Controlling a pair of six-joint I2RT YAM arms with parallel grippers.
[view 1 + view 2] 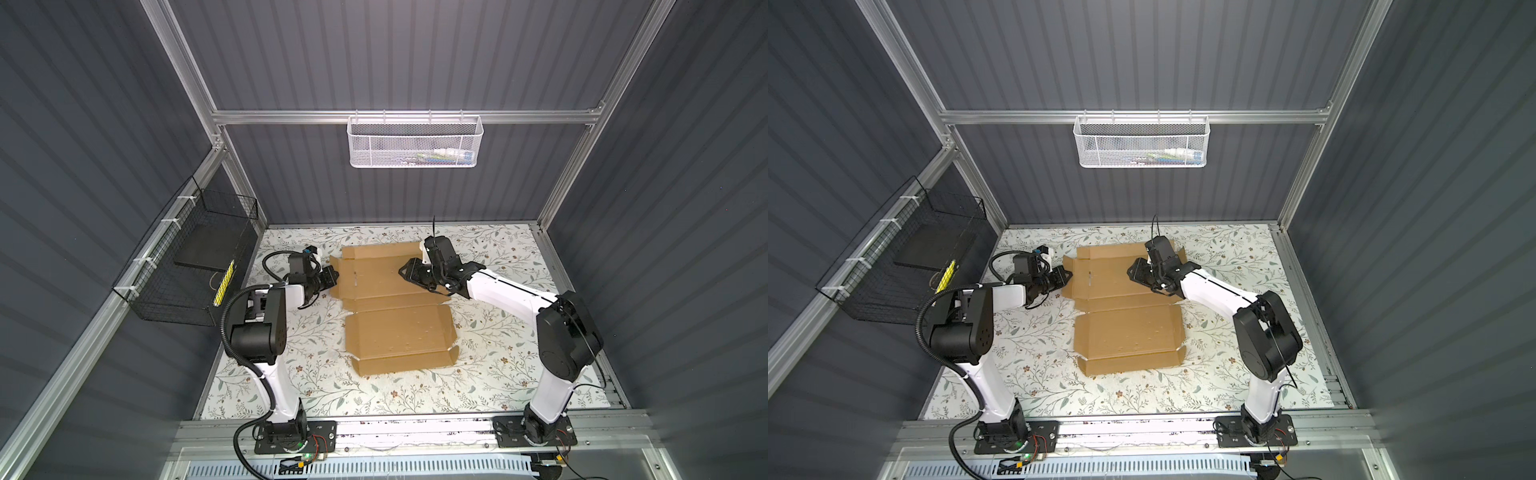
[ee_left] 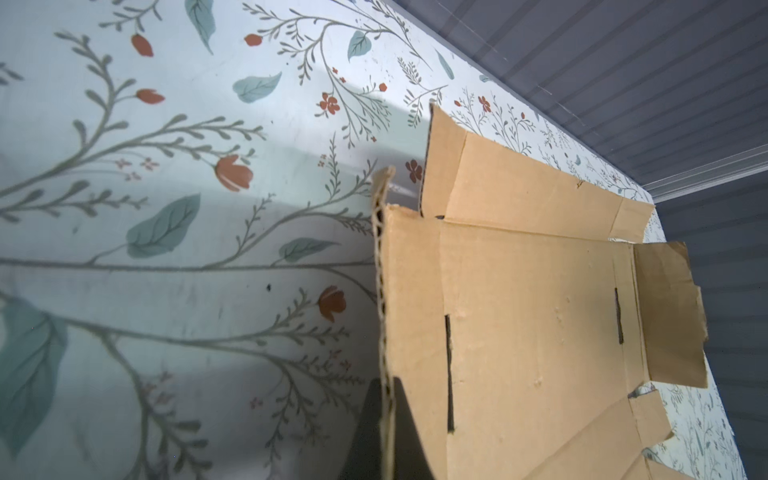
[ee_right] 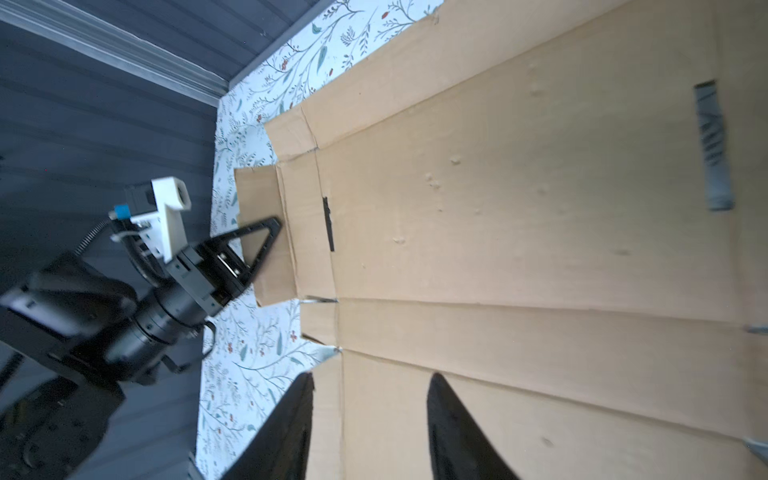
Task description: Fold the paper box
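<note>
The paper box [image 1: 395, 328] [image 1: 1129, 332] is a flat brown cardboard sheet with flaps and creases, lying on the floral table in both top views. My left gripper [image 1: 332, 277] [image 1: 1068, 276] is at the sheet's left edge, shut on the side flap [image 3: 259, 195]. In the left wrist view the corrugated edge [image 2: 384, 291] runs between the two dark fingers of that gripper [image 2: 386, 380]. My right gripper [image 1: 405, 272] [image 1: 1133, 272] [image 3: 372, 376] hovers open over the far panel [image 3: 540, 228], with nothing between its fingers.
A black wire basket [image 1: 195, 266] hangs on the left wall beside the left arm. A white mesh basket [image 1: 415, 141] hangs on the back rail. The floral table [image 1: 324, 386] ends at the grey back wall just beyond the sheet.
</note>
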